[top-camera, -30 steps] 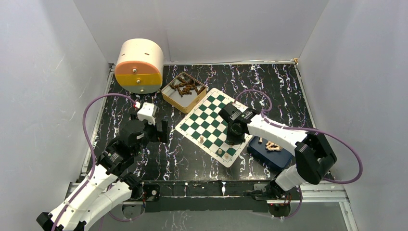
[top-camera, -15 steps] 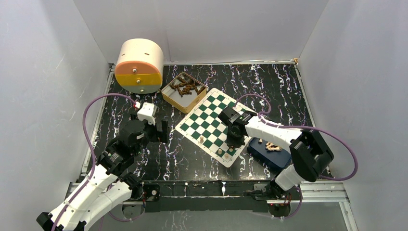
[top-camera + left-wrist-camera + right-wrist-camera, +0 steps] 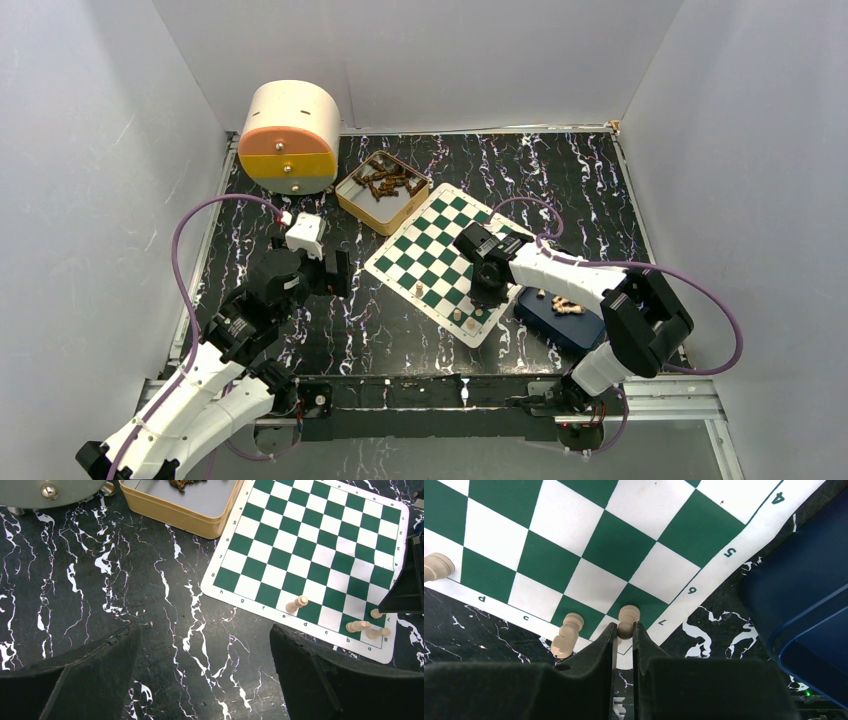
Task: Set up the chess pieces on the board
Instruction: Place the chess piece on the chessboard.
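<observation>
Piece [image 3: 628,614] sits clamped in right gripper [image 3: 624,628] at board [image 3: 624,545] corner.

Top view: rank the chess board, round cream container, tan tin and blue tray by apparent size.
1. Chess board
2. Round cream container
3. Tan tin and blue tray: look alike; the right arm covers part of the tray, so unranked.

Green-and-white checked board [image 3: 425,245] lies flat at centre, turned cornerwise. 4 light tan chess pieces [image 3: 297,603] sit on squares along its near edge, toward the near corner; other loose pieces [image 3: 566,304] lie just right.
</observation>
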Tool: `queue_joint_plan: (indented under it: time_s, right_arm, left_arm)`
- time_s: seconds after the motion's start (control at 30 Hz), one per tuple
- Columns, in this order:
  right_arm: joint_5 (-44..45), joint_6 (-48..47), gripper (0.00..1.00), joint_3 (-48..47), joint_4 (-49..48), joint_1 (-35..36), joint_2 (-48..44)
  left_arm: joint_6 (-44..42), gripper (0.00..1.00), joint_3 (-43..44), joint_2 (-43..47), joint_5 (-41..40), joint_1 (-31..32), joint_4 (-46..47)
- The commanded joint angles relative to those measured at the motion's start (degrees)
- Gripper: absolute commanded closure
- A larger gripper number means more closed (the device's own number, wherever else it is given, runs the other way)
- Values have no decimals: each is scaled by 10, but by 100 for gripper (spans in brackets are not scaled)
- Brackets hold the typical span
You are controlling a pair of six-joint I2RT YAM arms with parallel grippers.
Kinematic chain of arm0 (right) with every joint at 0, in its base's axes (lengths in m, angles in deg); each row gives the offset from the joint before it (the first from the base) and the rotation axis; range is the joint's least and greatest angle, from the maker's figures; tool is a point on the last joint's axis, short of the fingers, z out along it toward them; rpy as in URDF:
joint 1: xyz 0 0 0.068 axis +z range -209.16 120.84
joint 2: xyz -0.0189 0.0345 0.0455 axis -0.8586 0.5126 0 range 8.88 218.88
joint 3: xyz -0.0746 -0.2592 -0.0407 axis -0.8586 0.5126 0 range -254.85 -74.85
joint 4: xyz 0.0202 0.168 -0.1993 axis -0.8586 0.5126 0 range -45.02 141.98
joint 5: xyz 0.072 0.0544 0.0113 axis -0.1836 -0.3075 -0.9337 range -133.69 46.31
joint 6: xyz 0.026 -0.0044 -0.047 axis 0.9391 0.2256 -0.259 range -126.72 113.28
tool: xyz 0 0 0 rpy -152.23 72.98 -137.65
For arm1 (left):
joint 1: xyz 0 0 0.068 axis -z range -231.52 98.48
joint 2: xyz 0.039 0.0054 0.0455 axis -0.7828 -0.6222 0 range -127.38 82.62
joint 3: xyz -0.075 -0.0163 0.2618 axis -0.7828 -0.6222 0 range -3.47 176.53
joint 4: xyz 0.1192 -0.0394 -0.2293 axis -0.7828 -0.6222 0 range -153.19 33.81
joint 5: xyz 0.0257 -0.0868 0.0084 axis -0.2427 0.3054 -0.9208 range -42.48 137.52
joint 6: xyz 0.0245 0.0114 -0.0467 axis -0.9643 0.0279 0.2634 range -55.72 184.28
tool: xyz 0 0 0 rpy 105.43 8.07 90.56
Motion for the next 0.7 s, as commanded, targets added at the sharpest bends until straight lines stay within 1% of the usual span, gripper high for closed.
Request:
queue_joint_plan:
  time_s: [0.0, 0.37, 0.67]
  right_arm:
    - [6, 7, 79, 3, -7, 3, 7]
    - [7, 7, 79, 4, -2, 3, 13]
    - [7, 7, 71, 1, -4, 3, 14]
  left_arm:
    - [0, 3, -4, 6, -1, 2, 13]
    - [-1, 3, -5, 7, -2, 2, 13]
    - [0, 3, -6, 8, -2, 1, 13]
